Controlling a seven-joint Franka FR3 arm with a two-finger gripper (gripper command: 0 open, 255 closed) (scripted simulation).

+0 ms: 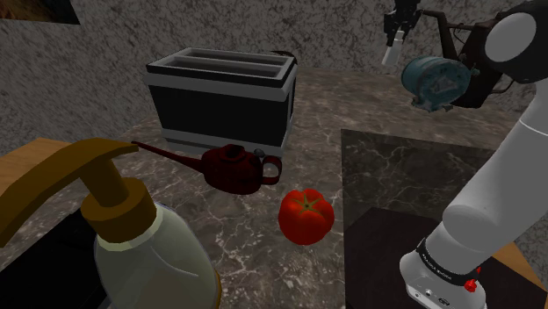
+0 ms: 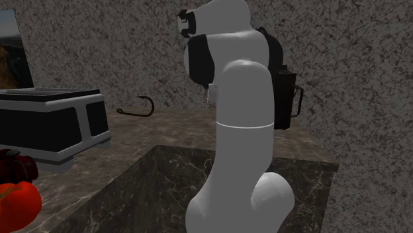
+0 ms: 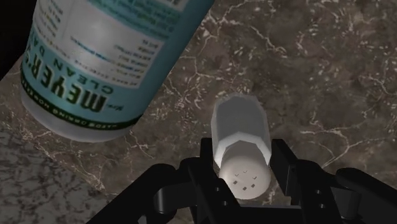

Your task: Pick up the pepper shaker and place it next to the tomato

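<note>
1. The pepper shaker (image 3: pixel 240 137), pale with a perforated cap, is clasped at its cap end between the 2 black fingers of the gripper (image 3: pixel 245 147), which are closed down to its width.
2. In the shoulder view the shaker is found at the far right of the counter (image 1: pixel 325 105), under the gripper. Whether its base touches the counter cannot be told.
3. The step in hand is judged to be the lift. The shaker should be raised straight up first, because a teal-labelled bottle (image 3: pixel 102 57) lies on its side just beside it and could be pushed into rolling.
4. As only the cap end is held, a slow carry is advised, so that the body does not slip or swing.
5. The tomato (image 1: pixel 306 215) lies nearer, to the left of the stand (image 1: pixel 395 158). A red watering can (image 1: pixel 233 167) stands just beyond it, so the free side of the tomato is preferred for setting down.
6. The counter is dark marbled stone with pale veins. A toaster (image 1: pixel 219 97) is placed at the far side and a soap dispenser (image 1: pixel 132 246) very near the shoulder camera.
7. A rough grey wall (image 1: pixel 105 35) is seen behind.
</note>
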